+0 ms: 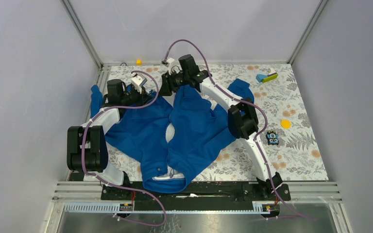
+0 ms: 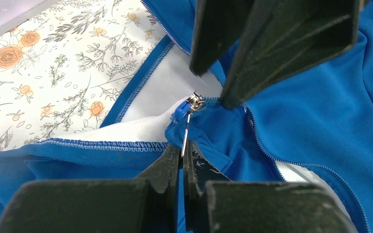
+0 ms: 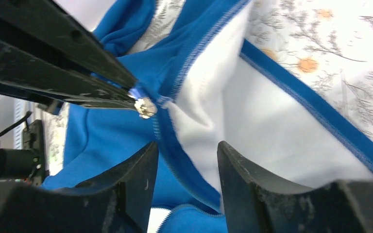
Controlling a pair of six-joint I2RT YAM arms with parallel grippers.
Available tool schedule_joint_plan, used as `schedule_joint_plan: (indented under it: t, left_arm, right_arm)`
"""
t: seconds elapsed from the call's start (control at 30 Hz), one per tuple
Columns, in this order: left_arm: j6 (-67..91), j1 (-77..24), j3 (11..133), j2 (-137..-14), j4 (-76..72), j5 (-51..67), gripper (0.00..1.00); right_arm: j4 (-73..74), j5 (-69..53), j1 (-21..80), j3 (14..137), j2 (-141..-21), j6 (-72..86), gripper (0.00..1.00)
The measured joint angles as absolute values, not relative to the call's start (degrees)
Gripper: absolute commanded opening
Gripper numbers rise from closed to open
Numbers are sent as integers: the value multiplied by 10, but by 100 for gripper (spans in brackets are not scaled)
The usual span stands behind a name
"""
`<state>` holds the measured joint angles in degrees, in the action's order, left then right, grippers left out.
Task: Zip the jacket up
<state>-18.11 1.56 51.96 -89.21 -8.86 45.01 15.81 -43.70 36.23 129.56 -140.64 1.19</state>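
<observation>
The royal-blue jacket (image 1: 194, 128) lies spread on the floral table, its white-lined collar at the near edge and its hem at the far side. My left gripper (image 1: 150, 92) is at the far hem. In the left wrist view it (image 2: 182, 153) is shut on the thin metal zipper pull (image 2: 186, 127), which hangs from the slider (image 2: 194, 102). My right gripper (image 1: 167, 89) is close beside it. In the right wrist view it (image 3: 187, 155) is open, its jaws on either side of the jacket's zipper edge (image 3: 167, 141) just below the slider (image 3: 144, 107). White lining (image 3: 252, 121) shows beside it.
At the far right of the table is a blue, green and yellow block toy (image 1: 267, 76). A yellow disc (image 1: 285, 124) and a small black-and-blue toy (image 1: 272, 138) lie at the right. A small yellow piece (image 1: 138, 61) sits at the back rail. Grey walls close in both sides.
</observation>
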Motion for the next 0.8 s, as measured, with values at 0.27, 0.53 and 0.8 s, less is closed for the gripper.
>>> schedule_joint_plan:
  t: [0.27, 0.53, 0.8]
  left_arm:
    - [-186, 2, 546, -892, -51, 442, 0]
    - [-184, -23, 591, -910, -11, 435, 0]
    - [-167, -22, 600, -914, 2, 435, 0]
  right_arm:
    - [144, -281, 330, 1296, -1404, 67, 74]
    - [118, -185, 266, 1364, -1445, 150, 64]
    - [95, -190, 233, 1444, -1554, 192, 59]
